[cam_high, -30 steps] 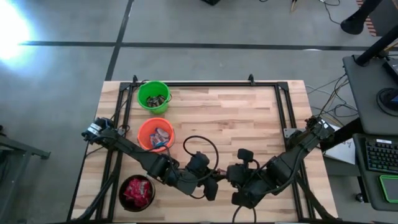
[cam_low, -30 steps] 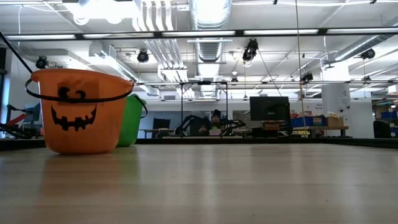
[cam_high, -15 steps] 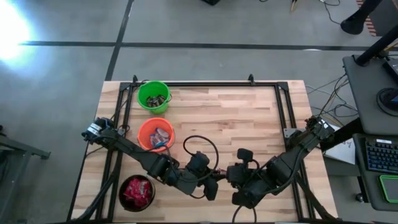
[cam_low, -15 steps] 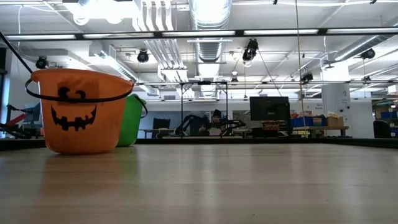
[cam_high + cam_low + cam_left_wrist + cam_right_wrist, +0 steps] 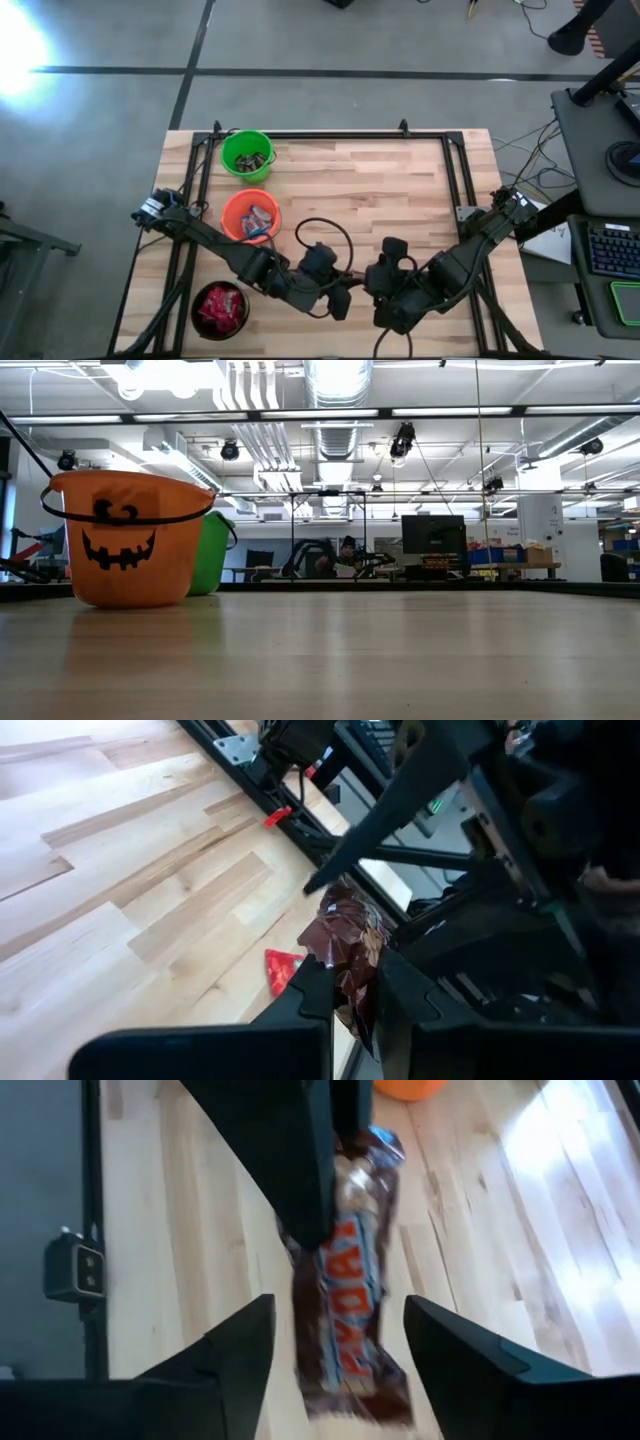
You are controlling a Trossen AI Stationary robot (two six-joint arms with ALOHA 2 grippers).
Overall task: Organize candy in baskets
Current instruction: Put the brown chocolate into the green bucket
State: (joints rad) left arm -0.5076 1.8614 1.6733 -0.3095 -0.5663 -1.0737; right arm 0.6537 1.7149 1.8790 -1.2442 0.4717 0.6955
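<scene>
Left pincer point(image 5: 345, 995) clenched on 1 dark brown candy point(image 5: 345, 1270), right pincer point(image 5: 335, 1340) released with fingers either side of it; risk: thin pinch on a glossy wrapper could slip in transfer, dropping it to the counter point(image 5: 380, 190) short of the orange basket point(image 5: 246, 155).

Our left gripper point(image 5: 352, 988) pinches a dark brown candy point(image 5: 347, 942) between its closed fingers above the wooden table point(image 5: 120, 870). We see a small red wrapper point(image 5: 281, 968) lying on the table just beside it.
</scene>
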